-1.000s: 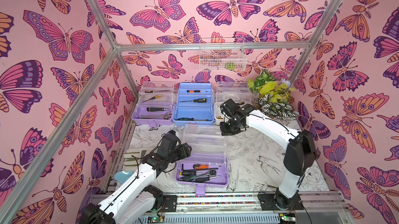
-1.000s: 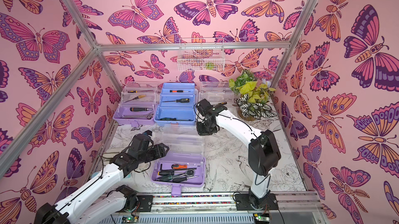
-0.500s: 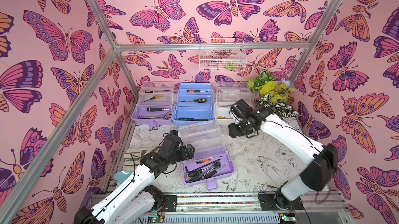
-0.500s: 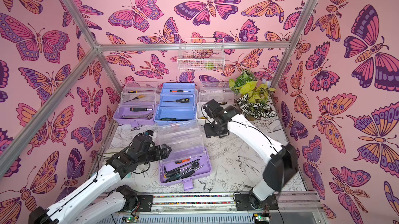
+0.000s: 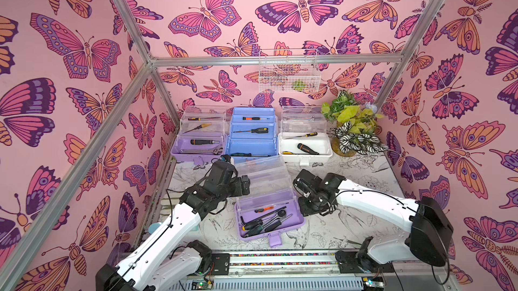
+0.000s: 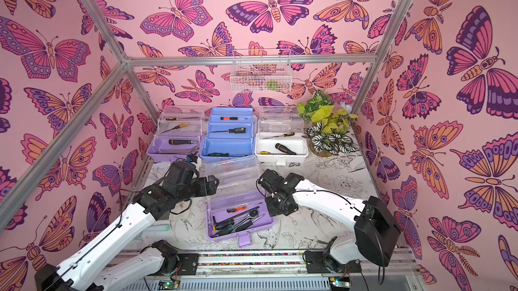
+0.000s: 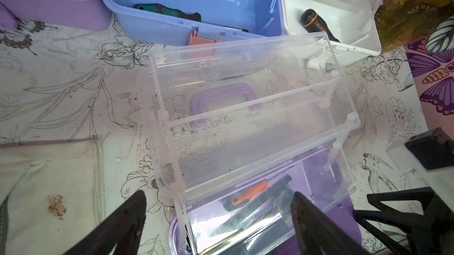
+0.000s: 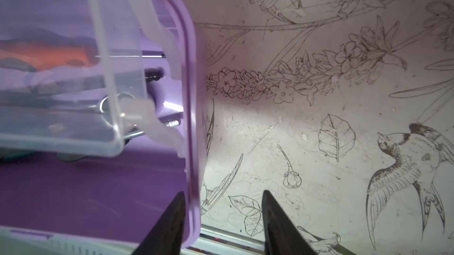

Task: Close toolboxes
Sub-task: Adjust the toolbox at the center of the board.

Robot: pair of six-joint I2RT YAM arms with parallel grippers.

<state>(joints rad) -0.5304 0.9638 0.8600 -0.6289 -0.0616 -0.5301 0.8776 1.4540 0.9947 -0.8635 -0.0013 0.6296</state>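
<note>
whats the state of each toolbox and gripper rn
near lilac toolbox: open, clear lid folded back
far lilac toolbox: open, tiers stepped up
blue toolbox: open
white toolbox: open
left gripper: open, empty
right gripper: open, straddling the near lilac toolbox's edge

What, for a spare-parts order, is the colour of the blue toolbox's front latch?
Salmon pink; the latch shows best in the left wrist view.
</note>
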